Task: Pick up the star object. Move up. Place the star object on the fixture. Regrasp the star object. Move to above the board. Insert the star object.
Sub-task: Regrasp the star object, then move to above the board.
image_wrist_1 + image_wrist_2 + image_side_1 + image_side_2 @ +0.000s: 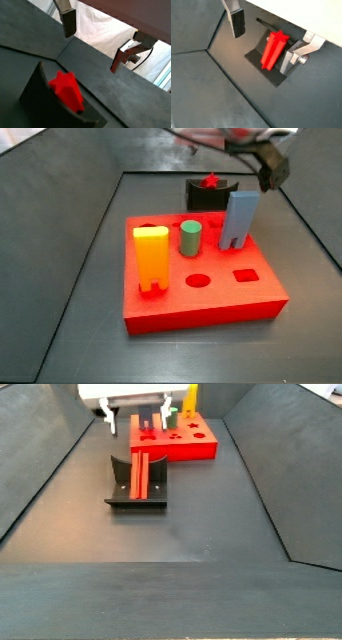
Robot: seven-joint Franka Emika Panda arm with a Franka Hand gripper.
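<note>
The board (201,288) is the biggest thing in front of me, a flat red block sitting on the dark floor (201,514) with a tall yellow peg (151,258), a green cylinder (191,238) and a grey-blue block (241,220) standing in its holes; a round hole and a square one are free along its near edge in a side view. Just behind it is the fixture (136,484), a black bracket on a base plate, there so I can set a piece down and take it up again at a better angle (that is how I read it).

The star object (273,49) lies along the fixture's slope, a small red peg resting in the groove, which should keep it from rolling. It looks placed, so the regrasp is the step in hand.

My gripper (264,35) hangs just above the fixture, spread wide and holding nothing. One finger (238,22) and its partner (294,57) stand either side of the peg, clear of it.
</note>
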